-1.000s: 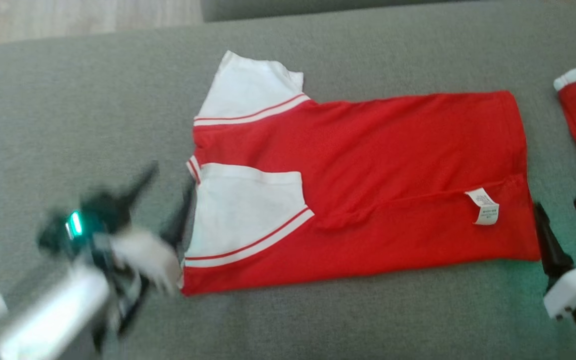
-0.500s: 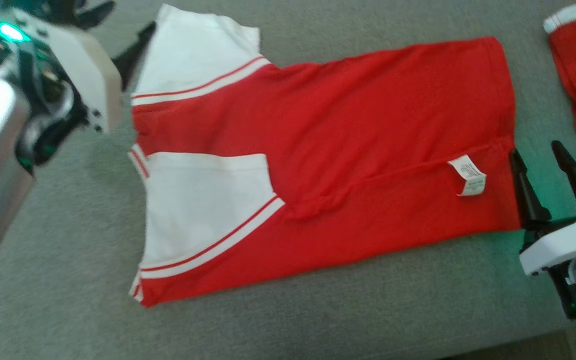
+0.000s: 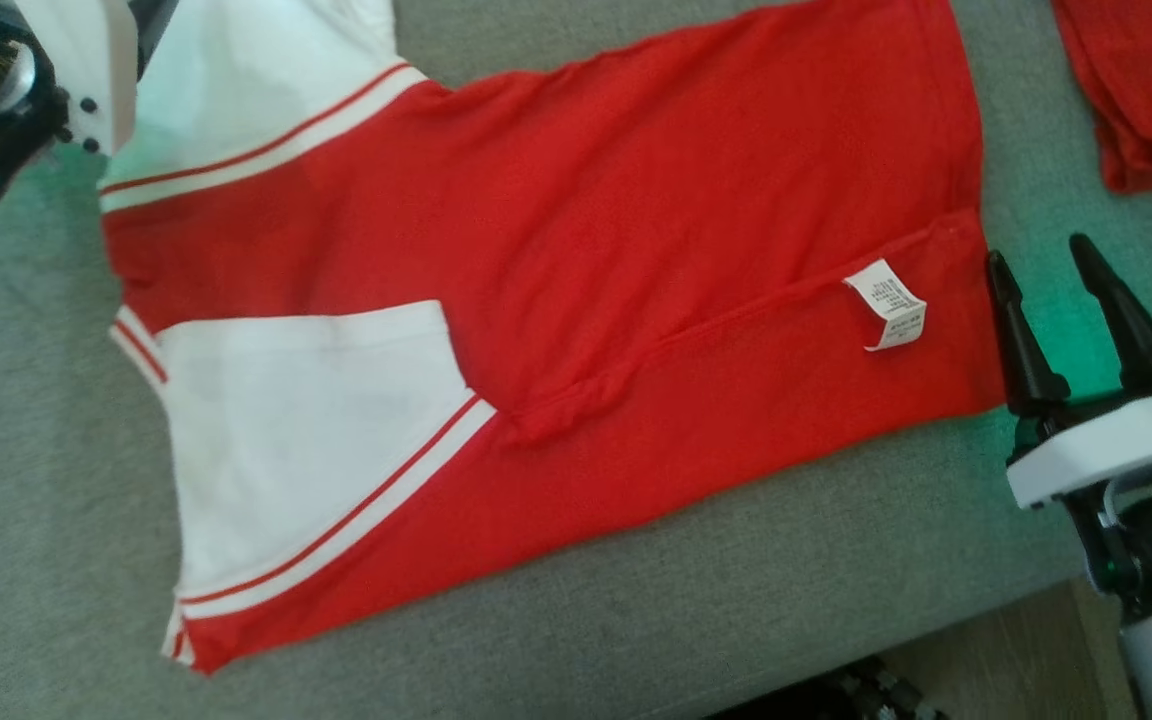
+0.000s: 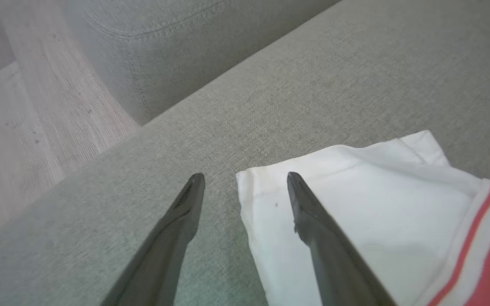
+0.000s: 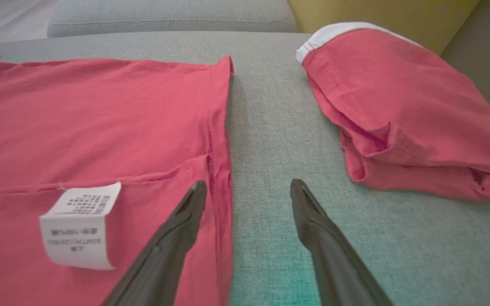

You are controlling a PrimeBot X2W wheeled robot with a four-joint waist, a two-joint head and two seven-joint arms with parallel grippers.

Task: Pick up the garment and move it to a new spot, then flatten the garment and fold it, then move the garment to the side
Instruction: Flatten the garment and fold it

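garment [image 3: 636,230] flat, right gripper [image 3: 1038,250] at hem edge

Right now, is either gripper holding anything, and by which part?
Nothing held. Left gripper open, straddling the garment's white sleeve edge; right gripper open at its hem.

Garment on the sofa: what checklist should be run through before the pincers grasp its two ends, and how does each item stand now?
1. Left pincer open: ok.
2. Left pincer astride the white sleeve corner: ok, one finger over cloth, the other over the sofa.
3. Right pincer open: ok.
4. Right pincer astride the red hem: ok, but barely; its inner finger sits right at the edge.
5. Fingertips low enough to catch the garment: cannot tell.
6. Folded second garment apart from the right pincer: ok.
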